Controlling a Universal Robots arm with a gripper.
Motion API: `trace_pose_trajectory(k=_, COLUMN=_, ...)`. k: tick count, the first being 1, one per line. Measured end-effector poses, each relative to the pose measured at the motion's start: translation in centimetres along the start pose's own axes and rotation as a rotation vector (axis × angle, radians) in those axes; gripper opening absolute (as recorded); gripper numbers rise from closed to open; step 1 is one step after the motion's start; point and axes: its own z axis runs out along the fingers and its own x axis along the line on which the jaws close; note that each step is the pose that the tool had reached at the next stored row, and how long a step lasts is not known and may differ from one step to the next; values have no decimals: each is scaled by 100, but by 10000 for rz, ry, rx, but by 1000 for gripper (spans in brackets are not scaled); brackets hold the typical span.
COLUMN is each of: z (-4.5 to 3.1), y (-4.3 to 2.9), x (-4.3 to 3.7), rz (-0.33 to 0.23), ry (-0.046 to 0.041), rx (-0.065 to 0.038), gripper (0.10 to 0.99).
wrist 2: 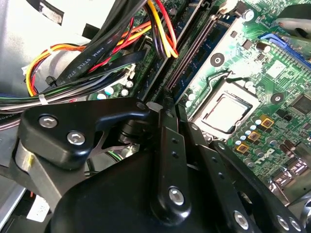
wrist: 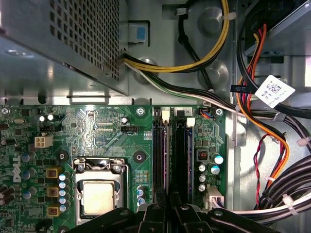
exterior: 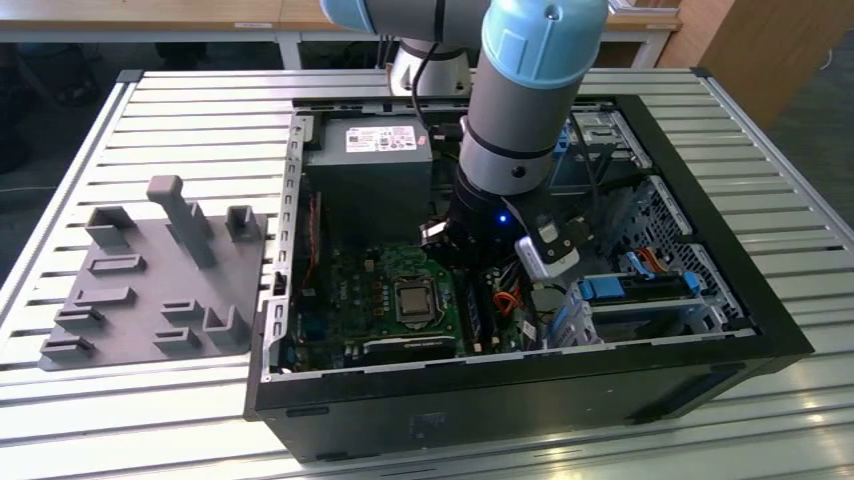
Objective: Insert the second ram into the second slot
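A slatted metal table carries an open computer case, with a grey fixture tray at the exterior view's left. The arm reaches down into the case, its gripper low over the motherboard at the memory slots. The fingers stand close together near what seems to be the second ram, seated upright in its slot; whether they clamp it I cannot tell. Beyond lie the processor socket and cable bundles.
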Motion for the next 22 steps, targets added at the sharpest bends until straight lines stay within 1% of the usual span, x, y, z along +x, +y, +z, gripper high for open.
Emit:
trace_pose_trajectory(k=1, z=0, y=0, x=0, rz=0, ry=0, rx=0, gripper=149)
trace_pose_trajectory(k=2, z=0, y=0, x=0, rz=0, ry=0, rx=0, gripper=204)
trace_pose_trajectory(k=4, z=0, y=0, x=0, rz=0, ry=0, rx=-1, gripper=204)
trace_pose_trajectory(k=5, z=1, y=0, x=0, rz=0, ry=0, rx=-1, gripper=275)
trace_pose_trajectory(k=10, z=-10, y=0, x=1, rz=0, ry=0, rx=-1, gripper=275)
trace_pose_trajectory(k=14, z=-80, y=-1, x=3, rz=0, ry=0, rx=-1, gripper=275)
trace_pose_trajectory(k=19, z=-205, y=-2, x=9, rz=0, ry=10, rx=10, gripper=275)
trace_pose_trajectory(k=22, z=-225, y=-2, x=9, rz=0, ry=23, rx=11, gripper=259)
